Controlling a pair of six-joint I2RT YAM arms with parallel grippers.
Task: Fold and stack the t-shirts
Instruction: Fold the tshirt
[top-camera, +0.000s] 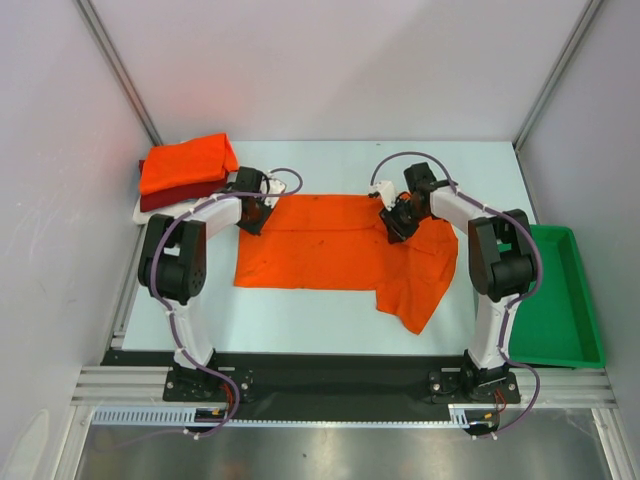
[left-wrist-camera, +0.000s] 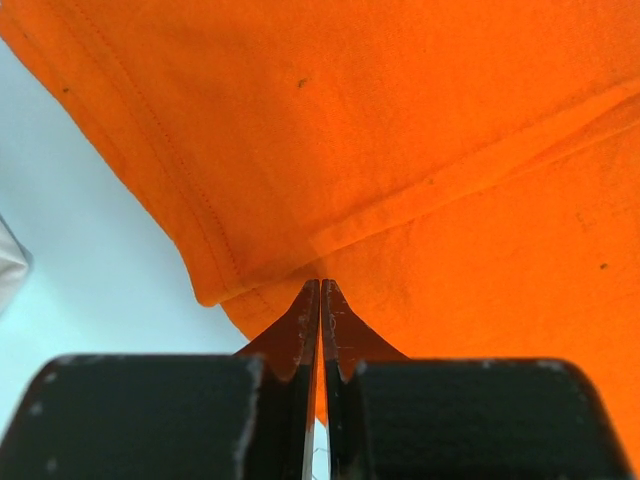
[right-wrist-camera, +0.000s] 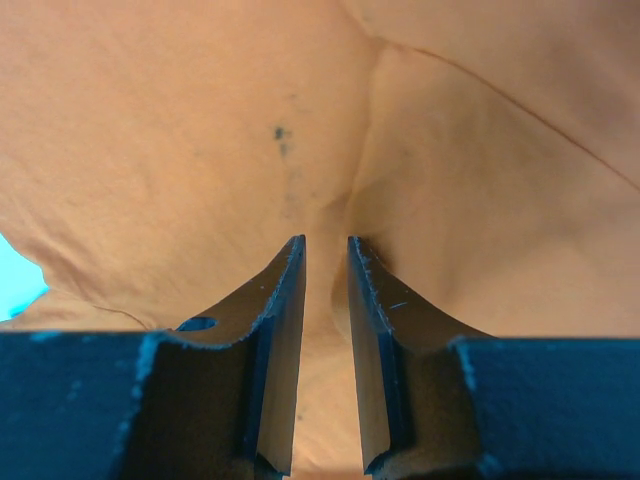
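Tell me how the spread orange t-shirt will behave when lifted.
Probably floppy: the orange t-shirt lies flat with a rumpled right side, so it should sag between the left gripper and right gripper. Likely light, being thin cloth. It may hold well on the left, since only the left jaws pinch bunched fabric.

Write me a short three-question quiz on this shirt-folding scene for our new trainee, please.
1. True or false: the left gripper and the right gripper are both closed on the spread orange t-shirt.
2. Which colour lies on top of the folded stack at the far left? A white; B orange; C dark red.
3. On which of the robot's sides does the green tray sit?
Key: 1 false; 2 B; 3 its right.
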